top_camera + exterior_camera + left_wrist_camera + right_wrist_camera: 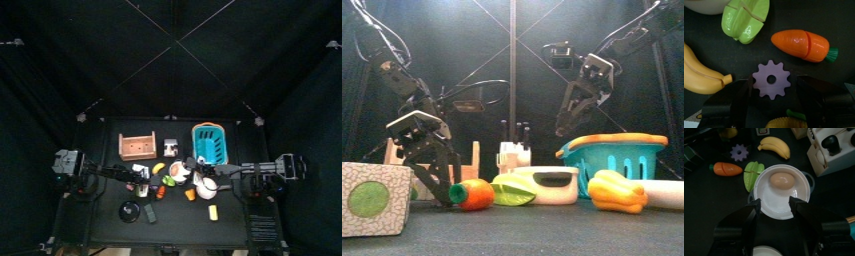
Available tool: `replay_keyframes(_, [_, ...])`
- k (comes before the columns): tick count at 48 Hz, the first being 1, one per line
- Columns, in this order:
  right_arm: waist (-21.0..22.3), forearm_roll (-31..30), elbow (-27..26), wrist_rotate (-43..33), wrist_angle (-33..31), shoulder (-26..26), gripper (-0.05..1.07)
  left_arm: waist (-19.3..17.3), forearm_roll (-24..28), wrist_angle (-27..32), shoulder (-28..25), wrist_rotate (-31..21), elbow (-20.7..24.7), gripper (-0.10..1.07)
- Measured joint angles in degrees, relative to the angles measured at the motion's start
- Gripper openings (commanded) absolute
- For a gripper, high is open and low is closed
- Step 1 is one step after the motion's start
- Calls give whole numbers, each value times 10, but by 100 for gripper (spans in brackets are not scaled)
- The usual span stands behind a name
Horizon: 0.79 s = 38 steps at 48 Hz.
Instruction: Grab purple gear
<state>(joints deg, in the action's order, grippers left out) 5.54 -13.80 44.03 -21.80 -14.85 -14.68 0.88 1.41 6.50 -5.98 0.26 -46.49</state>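
Note:
The purple gear (771, 79) lies flat on the black table, a small toothed disc with a hole in its middle. My left gripper (773, 84) is low over it, open, with one jaw on each side of the gear and a narrow gap to each. In the front view the left gripper (429, 188) reaches down to the table just left of the carrot. The right wrist view shows the gear (739, 150) far off beside the left arm. My right gripper (777, 207) hangs open above a white bowl (784, 190) that holds an egg.
An orange carrot (804, 45), a green vegetable piece (745, 20) and a banana (701, 72) lie close around the gear. A wooden box (138, 147) and a blue basket (210, 143) stand at the back. A patterned box (372, 200) stands at the front left.

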Motion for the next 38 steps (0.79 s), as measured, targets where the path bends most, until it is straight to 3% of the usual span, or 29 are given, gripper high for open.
replay_keyframes(17, [3, 0, 0, 0, -1, 0, 84, 0, 1, 8, 4, 0, 5, 58])
replay_keyframes(38, [3, -2, 1, 0, -1, 0, 84, 1, 1, 18, 46, -1, -2, 58])
